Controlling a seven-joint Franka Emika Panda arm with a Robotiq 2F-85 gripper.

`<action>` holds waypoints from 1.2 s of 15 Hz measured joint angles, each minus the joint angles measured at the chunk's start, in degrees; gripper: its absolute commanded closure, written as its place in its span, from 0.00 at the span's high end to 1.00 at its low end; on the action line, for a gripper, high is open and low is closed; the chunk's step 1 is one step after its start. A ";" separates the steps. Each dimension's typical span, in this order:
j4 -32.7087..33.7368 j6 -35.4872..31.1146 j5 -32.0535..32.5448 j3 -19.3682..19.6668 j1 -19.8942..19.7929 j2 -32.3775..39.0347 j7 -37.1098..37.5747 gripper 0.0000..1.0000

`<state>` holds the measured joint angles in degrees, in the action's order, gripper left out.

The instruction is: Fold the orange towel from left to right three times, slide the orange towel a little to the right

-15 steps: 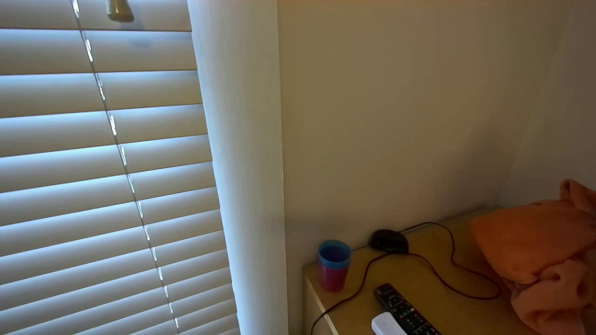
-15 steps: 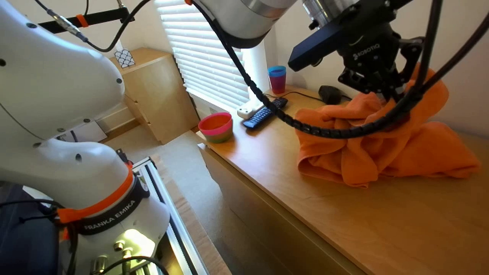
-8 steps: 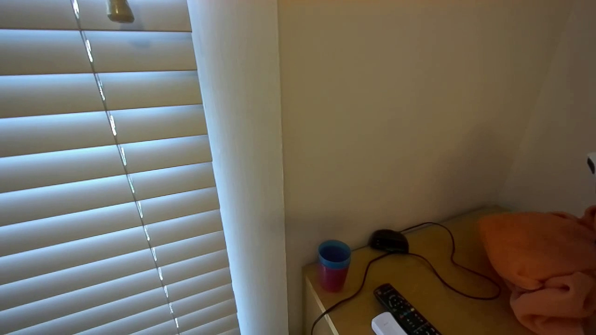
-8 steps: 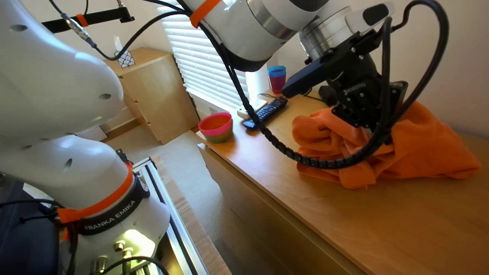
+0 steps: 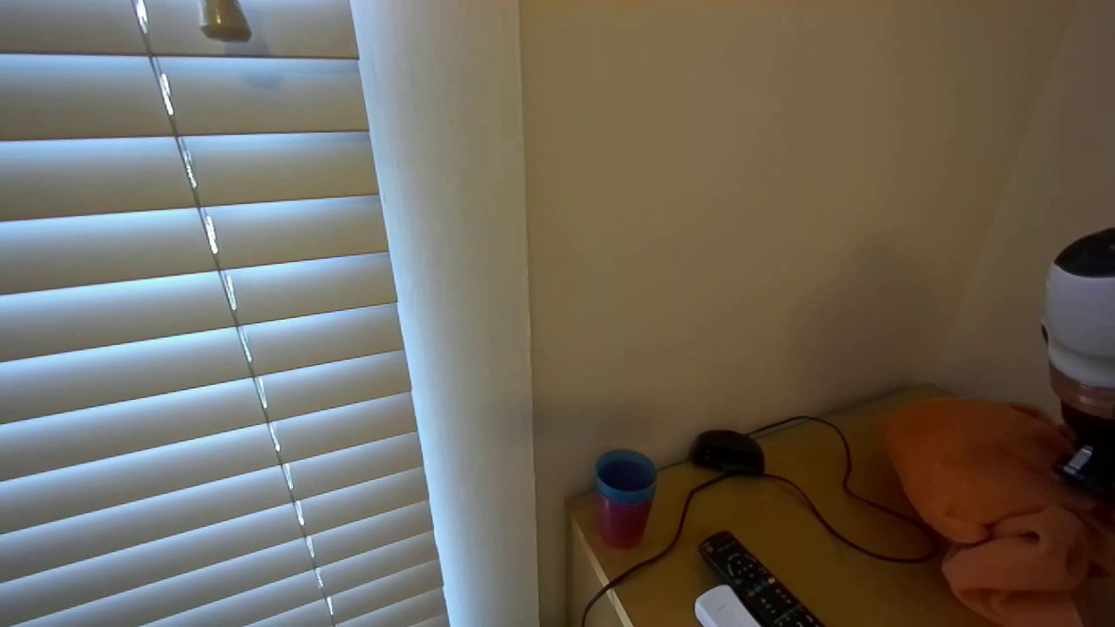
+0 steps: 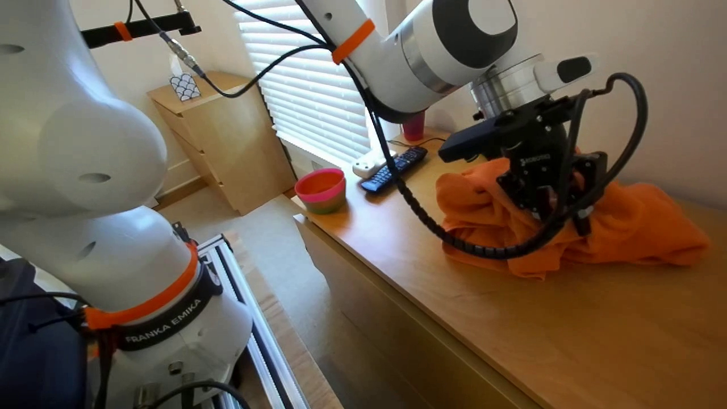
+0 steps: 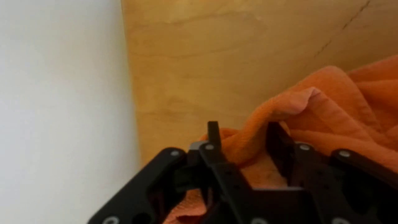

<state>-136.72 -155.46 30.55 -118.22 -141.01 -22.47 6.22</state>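
The orange towel (image 6: 642, 227) lies rumpled in a thick heap on the wooden top; part of it also shows at the right edge of an exterior view (image 5: 958, 470). My gripper (image 6: 559, 224) points down into the middle of the heap. In the wrist view the fingers of the gripper (image 7: 243, 124) stand well apart, open, with a loose fold of the towel (image 7: 335, 118) running between and beneath them. The right finger (image 7: 279, 143) is close against that fold, and I cannot tell whether they touch. The cable partly covers the fingers in an exterior view.
A pink-rimmed bowl (image 6: 321, 190), a remote (image 6: 395, 169) and a white plug block (image 6: 369, 163) lie near the window end. Beyond stand a blue-and-pink cup (image 5: 625, 514) and a black corded device (image 5: 727, 451). A pale wall (image 7: 62, 109) borders the wooden top.
My gripper has come down with the raised towel part, which sank into the heap. Its fingers, closed together before, have spread apart. The arm has entered the right edge of an exterior view.
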 measured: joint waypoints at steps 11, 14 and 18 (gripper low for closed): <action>8.07 4.13 -10.86 15.15 14.58 17.69 -25.13 0.99; 8.81 7.25 -11.58 21.44 22.52 25.08 -28.27 1.00; 6.45 8.72 -12.11 20.86 25.50 32.82 -31.03 1.00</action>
<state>-130.27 -146.74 18.44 -97.36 -115.51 10.35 -24.81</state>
